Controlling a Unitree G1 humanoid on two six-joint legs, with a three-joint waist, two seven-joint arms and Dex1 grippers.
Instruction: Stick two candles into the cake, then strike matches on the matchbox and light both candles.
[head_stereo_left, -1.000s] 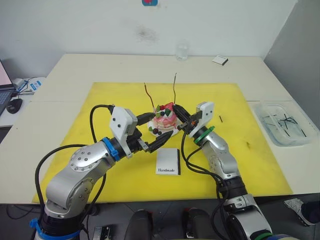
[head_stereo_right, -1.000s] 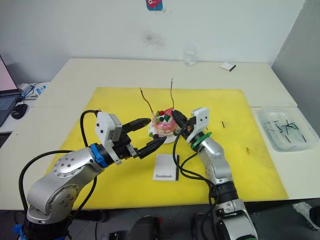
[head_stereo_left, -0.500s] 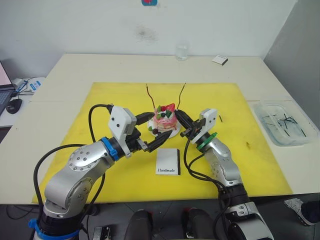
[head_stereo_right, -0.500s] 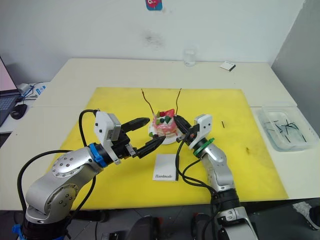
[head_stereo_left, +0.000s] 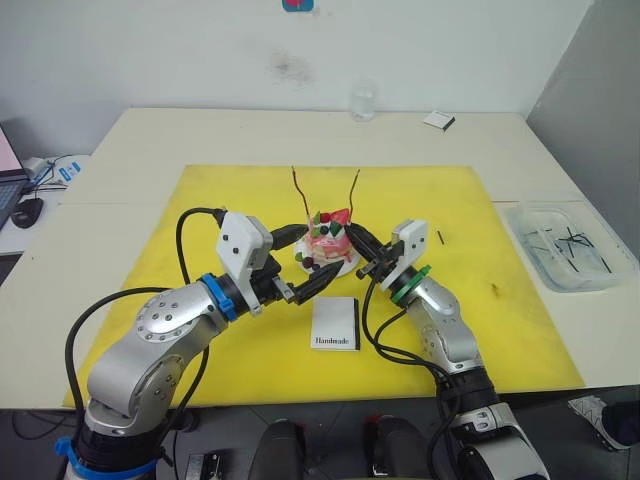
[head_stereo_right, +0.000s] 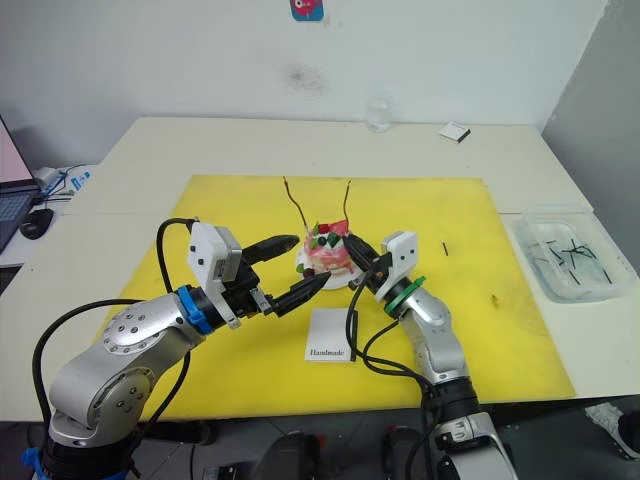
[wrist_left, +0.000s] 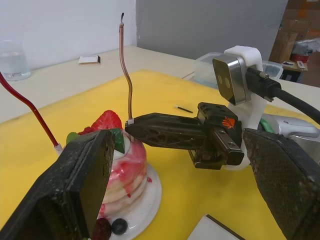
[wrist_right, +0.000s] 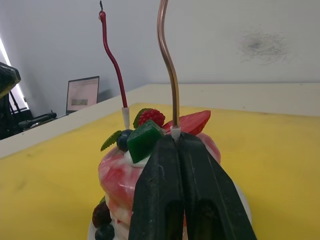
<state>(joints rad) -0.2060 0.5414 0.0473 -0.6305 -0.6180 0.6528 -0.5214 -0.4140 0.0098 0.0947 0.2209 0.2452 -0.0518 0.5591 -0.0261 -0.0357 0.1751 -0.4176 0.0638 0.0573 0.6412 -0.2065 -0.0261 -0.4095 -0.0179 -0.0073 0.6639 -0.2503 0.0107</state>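
1. Right gripper: ribbed black fingers clamped on the wavy olive-gold candle, base at the cake.
2. Left gripper: spread wide beside the cake.
3. Right wrist view shows dark red candle planted in cream.

From the head, our two eye views look forward and down over the cream-coloured surface, side by side, sharing nearly everything. Our left wrist camera sits close, facing the small round pink cake and the right hand. Our right wrist camera looks at that cake from the opposite side, nearer.
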